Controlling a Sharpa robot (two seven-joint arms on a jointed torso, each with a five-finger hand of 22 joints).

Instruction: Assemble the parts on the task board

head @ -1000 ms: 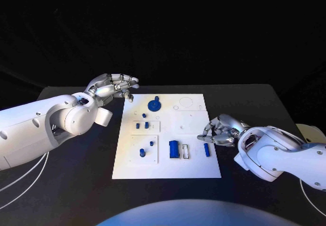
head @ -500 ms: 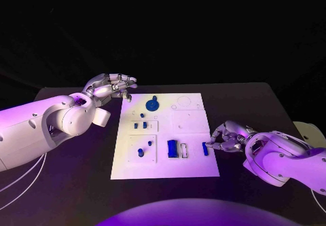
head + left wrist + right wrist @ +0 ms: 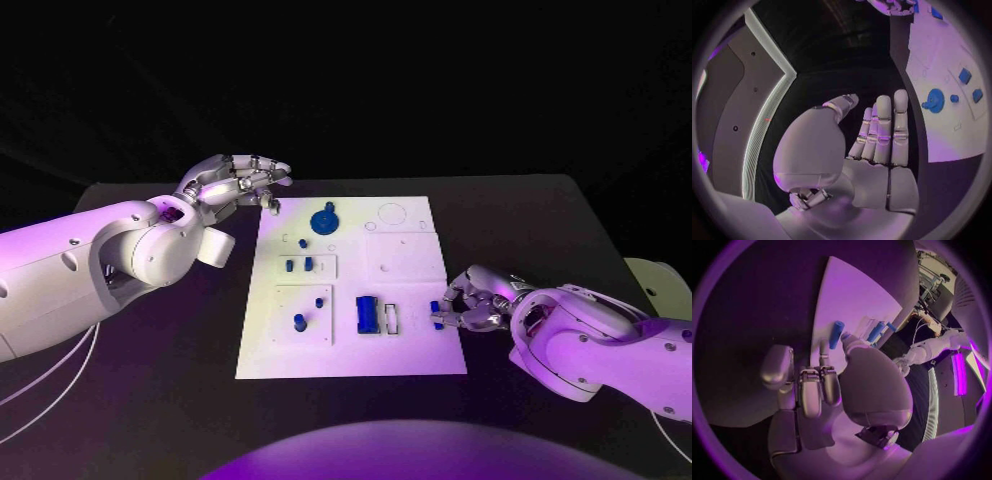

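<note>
Head cam looks down at the whole black table (image 3: 144, 400) from above. Each wrist cam sits close behind its own hand, and all three catch the white task board (image 3: 411, 345) (image 3: 951, 135) (image 3: 851, 292).

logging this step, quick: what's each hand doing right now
Left hand: open, holding nothing.
Right hand: by the blue part; grip cannot be told.

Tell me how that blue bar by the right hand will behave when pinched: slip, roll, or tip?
The blue bar looks rigid, small, probably light. In the right wrist view its rounded shape suggests it may roll if nudged. Lying flat on the task board, it shouldn't tip.
</note>
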